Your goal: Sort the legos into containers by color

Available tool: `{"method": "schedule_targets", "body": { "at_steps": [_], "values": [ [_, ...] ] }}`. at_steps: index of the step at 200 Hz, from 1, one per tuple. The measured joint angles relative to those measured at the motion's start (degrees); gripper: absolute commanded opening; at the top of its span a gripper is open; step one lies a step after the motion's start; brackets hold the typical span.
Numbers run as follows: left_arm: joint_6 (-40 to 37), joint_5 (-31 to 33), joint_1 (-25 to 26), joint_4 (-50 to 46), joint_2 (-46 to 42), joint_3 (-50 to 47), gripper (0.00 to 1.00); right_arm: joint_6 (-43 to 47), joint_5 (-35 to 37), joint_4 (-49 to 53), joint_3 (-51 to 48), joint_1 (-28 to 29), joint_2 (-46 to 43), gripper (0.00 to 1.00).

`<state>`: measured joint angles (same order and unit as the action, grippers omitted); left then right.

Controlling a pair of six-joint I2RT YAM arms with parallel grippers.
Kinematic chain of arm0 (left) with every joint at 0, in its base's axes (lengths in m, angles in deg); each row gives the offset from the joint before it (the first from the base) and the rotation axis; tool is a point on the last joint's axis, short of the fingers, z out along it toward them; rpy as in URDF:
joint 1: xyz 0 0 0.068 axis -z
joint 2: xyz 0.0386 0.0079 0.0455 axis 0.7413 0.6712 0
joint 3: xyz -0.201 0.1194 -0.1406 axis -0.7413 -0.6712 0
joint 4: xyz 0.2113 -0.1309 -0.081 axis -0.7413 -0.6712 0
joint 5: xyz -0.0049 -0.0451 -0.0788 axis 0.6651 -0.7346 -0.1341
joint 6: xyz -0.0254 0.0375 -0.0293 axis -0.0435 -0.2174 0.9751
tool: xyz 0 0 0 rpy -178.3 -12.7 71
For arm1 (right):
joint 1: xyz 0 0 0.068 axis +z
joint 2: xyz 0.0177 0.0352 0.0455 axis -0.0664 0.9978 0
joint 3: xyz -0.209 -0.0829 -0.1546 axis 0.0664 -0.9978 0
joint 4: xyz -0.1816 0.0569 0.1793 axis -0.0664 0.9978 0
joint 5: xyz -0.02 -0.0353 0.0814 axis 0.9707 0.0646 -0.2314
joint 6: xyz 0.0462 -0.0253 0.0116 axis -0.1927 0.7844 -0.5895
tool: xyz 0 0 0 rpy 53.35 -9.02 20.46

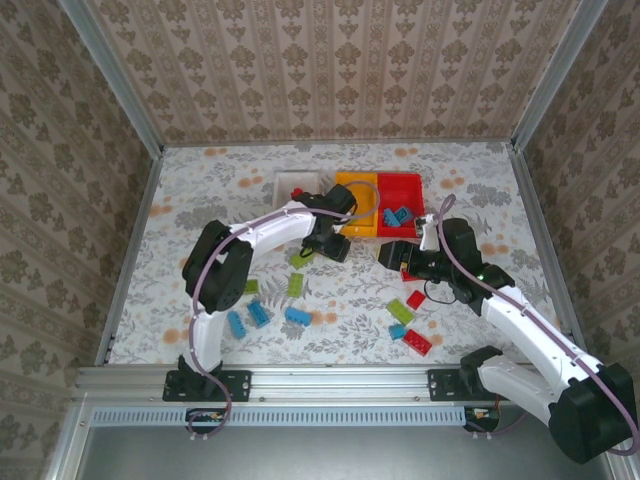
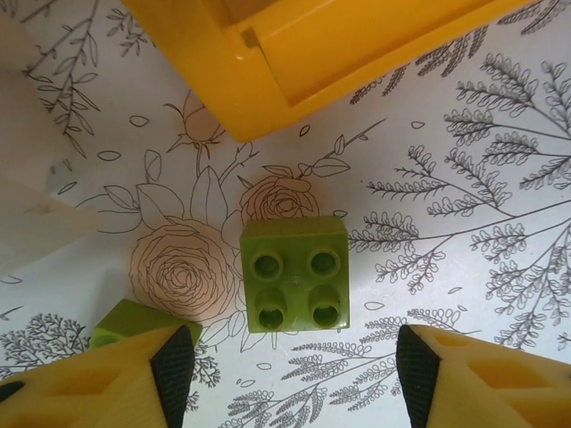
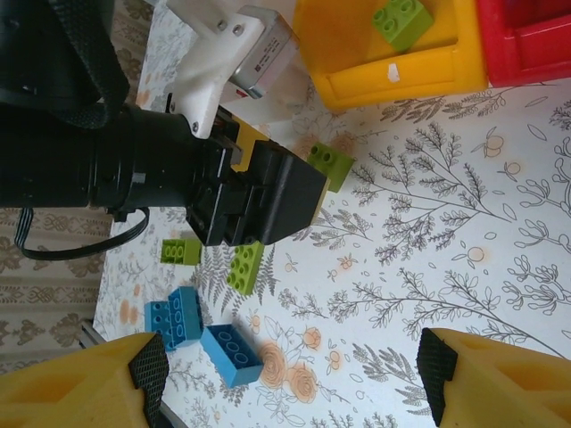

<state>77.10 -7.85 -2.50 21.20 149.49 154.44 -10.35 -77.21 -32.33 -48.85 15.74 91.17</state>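
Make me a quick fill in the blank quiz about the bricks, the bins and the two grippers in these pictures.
1. Between the open fingers of the left gripper, the square brick on the table is coloured ___.
2. That square brick shows ___ studs on top.
3. Seen from above, the red bin holds bricks coloured ___.
4. The jaws of the right gripper stand ___, with nothing between them.

Missing words: green; four; blue; open.
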Motion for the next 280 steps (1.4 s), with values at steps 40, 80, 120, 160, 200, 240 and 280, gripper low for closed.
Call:
{"method": "schedule_targets", "body": {
  "at_steps": [40,80,120,160,200,240,280],
  "values": [
    [-0.17,-0.02,0.00,0.20,3.78,1.51,0.54,-0.02,-0.35,0.00,0.00,0.00,0.17,0.77],
    [-0.68,-0.31,0.00,0.59,5.66,2.82,0.29,-0.26,-0.48,0.00,0.00,0.00,0.76,0.76],
    [-0.11,0.46,0.48,0.92,4.00,1.55,0.21,-0.11,-0.57,0.17,0.00,0.00,0.46,0.76],
    [1.66,0.59,1.51,-1.25,-4.00,2.38,0.20,0.04,2.21,-0.48,0.00,0.00,-3.39,0.76],
    [2.64,-0.94,0.83,-2.19,-1.31,17.70,0.22,0.07,6.51,-3.02,0.00,0.00,-4.61,0.75],
    [2.82,-3.50,-1.53,-3.34,11.39,33.77,0.27,0.26,9.01,-2.97,0.07,-0.02,-4.28,0.75],
    [3.80,-7.06,-3.43,-4.74,19.76,37.90,0.44,0.24,10.43,-2.56,0.13,-0.02,-4.50,0.76]
  ]
}}
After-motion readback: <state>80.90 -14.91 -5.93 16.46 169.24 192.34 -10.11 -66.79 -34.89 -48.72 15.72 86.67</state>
